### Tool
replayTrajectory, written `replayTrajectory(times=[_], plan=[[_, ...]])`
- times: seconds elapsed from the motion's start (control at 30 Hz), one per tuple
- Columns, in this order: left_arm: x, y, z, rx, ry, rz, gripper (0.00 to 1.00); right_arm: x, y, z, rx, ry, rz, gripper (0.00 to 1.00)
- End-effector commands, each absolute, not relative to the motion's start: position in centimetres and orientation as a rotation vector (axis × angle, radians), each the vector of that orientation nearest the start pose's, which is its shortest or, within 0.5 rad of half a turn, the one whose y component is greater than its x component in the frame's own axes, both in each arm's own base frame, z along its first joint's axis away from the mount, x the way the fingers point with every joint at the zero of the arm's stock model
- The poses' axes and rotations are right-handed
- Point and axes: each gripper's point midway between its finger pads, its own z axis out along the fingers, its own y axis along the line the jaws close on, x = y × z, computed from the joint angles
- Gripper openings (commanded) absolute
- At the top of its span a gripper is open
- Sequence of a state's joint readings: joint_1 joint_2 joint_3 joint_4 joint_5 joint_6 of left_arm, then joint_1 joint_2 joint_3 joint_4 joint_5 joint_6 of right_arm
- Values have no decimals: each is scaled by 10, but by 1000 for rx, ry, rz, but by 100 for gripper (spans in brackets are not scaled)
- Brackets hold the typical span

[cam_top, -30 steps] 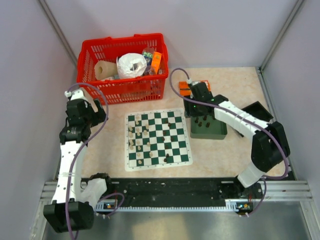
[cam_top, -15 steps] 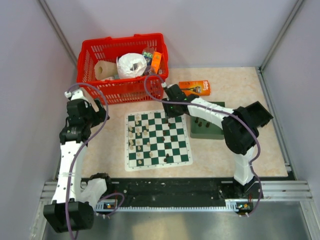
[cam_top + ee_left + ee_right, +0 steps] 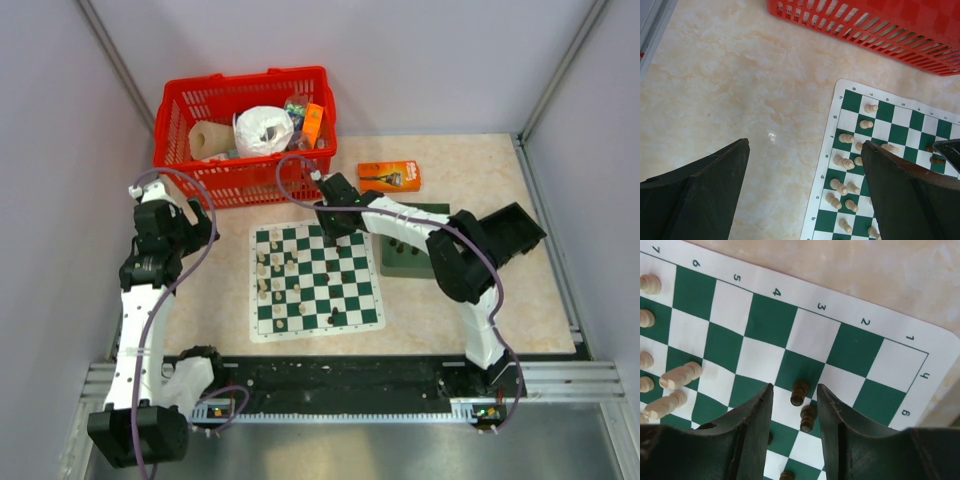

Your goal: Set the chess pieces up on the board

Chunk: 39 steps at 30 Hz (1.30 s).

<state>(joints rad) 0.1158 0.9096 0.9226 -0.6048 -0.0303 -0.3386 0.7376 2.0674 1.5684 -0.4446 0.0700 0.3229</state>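
A dark chess piece (image 3: 799, 393) is seen upright, long axis vertical, on the board (image 3: 812, 335) near its far edge, straddled but untouched by the half-open jaws of the right gripper (image 3: 794, 388), while the jaws of the left gripper (image 3: 805, 144) are spread wide and empty above the table (image 3: 740, 75).

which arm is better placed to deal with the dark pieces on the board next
Right. The right gripper hangs over the board, jaws apart on either side of a standing dark piece. The left gripper is open over the table, off the board's edge by the cream pieces.
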Motion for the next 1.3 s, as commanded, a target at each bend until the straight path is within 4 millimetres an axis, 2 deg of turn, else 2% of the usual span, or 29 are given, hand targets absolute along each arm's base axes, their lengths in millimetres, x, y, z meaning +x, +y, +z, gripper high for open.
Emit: replayTrajectory(times=[0.0,0.17,0.5,0.6,0.8,0.9,1.27], plan=[[290,25,225,-498,2047,-108,99,385,357,72,-503,2432,363,36],[291,25,224,-499,2048,-106,99,387,356,70,-507,2435,345,36],[291,25,224,-499,2050,-108,99,379,349,52,-516,2487,317,35],[291,25,225,-498,2047,-108,99,379,349,48,-522,2491,313,29],[291,25,224,-498,2050,-109,99,379,350,50,-523,2488,314,29],[291,25,224,-498,2050,-109,99,377,349,51,-517,2497,319,34],[291,25,224,-499,2048,-106,99,373,345,50,-516,2507,310,29]])
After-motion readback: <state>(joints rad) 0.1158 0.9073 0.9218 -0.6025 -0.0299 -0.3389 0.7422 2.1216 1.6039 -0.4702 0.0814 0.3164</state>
